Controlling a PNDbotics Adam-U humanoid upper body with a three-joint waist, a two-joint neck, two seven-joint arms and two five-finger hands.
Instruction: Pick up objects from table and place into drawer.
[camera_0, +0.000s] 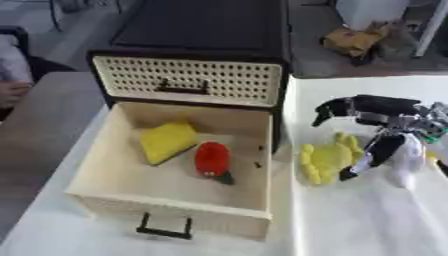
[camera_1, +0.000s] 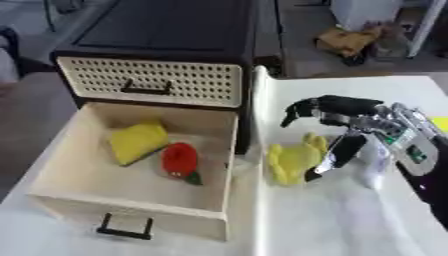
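R hand open, fingers spread over yellow toy.

It looks like a robot test room, not a home. A table with a white cloth holds a small drawer box. At 1 o'clock, yellow stuff lies on a grey floor.
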